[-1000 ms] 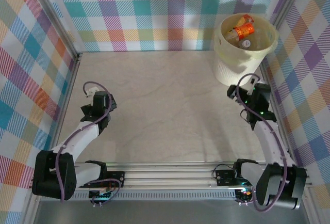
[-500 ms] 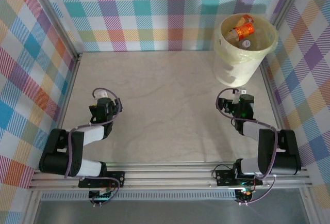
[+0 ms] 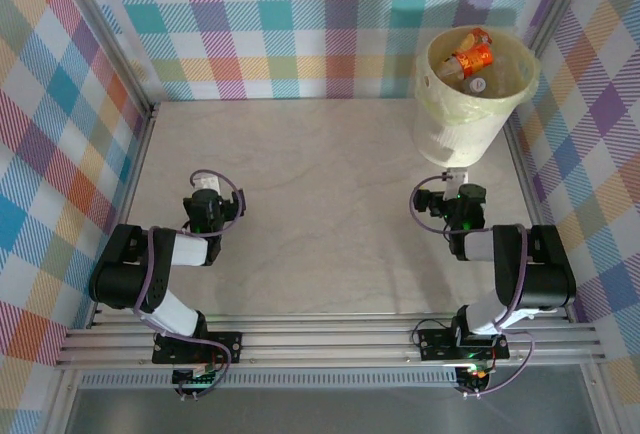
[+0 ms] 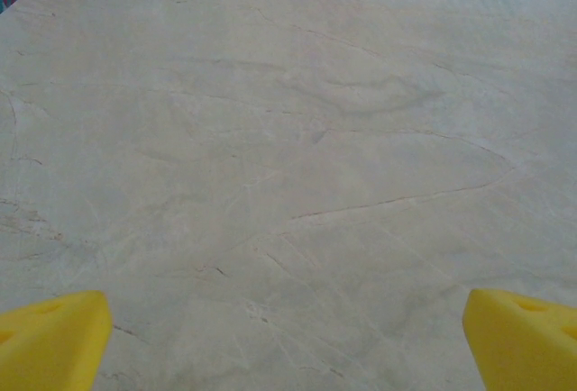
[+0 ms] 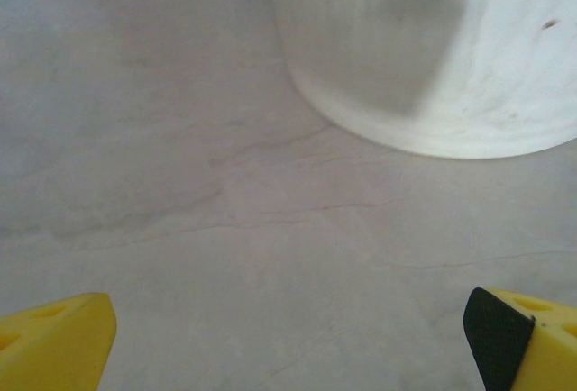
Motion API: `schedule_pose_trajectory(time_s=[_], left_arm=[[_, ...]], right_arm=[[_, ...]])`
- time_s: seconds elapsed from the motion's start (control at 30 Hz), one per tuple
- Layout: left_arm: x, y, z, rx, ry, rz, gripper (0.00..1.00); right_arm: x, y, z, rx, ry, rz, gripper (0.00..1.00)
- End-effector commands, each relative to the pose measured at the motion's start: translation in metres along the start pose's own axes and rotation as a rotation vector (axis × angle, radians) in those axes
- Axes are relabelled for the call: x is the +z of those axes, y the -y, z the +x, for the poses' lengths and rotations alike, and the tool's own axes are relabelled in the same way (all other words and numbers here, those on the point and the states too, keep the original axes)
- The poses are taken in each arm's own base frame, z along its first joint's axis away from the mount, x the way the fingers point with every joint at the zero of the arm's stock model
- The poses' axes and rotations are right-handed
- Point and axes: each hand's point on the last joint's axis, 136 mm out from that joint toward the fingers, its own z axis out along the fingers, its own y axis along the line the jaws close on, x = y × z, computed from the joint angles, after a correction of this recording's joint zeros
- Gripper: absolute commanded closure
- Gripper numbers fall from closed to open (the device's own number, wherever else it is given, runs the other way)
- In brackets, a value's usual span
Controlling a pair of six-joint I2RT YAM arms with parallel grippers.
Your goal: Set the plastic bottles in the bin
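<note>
With the plastic bottles lying inside the bin at 1 o'clock and the left gripper and right gripper both spread wide and empty, loading appears complete; the next move likely requires only parking the arms.

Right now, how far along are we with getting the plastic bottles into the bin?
Done: crushed orange and clear plastic bottles lie inside the round white bin with its pale yellow liner. In hand: nothing; the left claw and right claw are both open over the beige marbled tabletop. Left: seemingly nothing; that tabletop looks bare.
</note>
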Motion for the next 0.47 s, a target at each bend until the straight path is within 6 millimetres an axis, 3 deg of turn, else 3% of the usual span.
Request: schedule_pose_trajectory(time_s=[0.0, 0.43], left_arm=[[0.0008, -0.0004, -0.0159, -0.006, 0.052, 0.009, 0.00], [0.0009, -0.0003, -0.0153, -0.005, 0.050, 0.010, 0.00]], right_arm=[[0.0012, -0.0008, -0.0179, 0.011, 0.051, -0.002, 0.00], [0.0020, -0.0041, -0.0172, 0.001, 0.045, -0.021, 0.00]])
